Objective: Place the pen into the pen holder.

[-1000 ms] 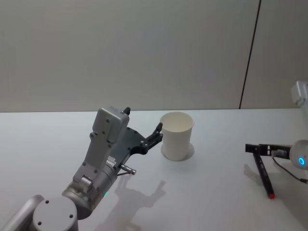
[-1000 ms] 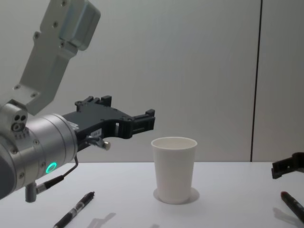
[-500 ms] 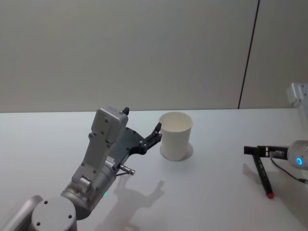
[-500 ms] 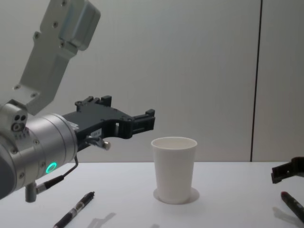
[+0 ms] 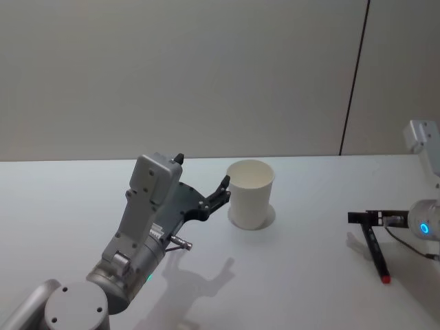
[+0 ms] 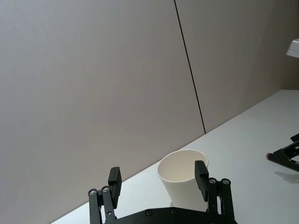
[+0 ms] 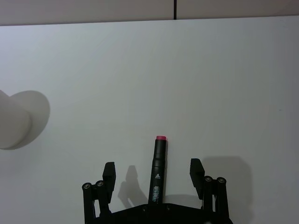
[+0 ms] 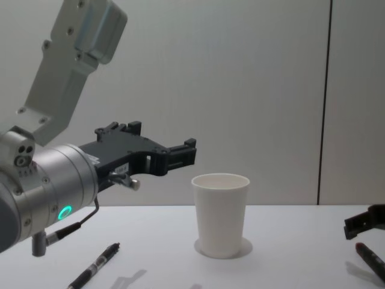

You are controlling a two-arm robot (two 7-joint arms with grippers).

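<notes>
Right gripper (image 7: 153,166): I'm hovering it over the pen (image 7: 157,170), fingers spread wide, gripping nothing.
Pen: lying flat on the table (image 5: 309,275), well right of the cup (image 5: 250,193), red tip poking out past the fingers.
Left gripper (image 6: 158,171): parked beside the cup, fingers apart, empty.
Next: I'm planning a straight drop, keeping the barrel centred between the fingers and closing mid-barrel so it isn't tipping.
</notes>
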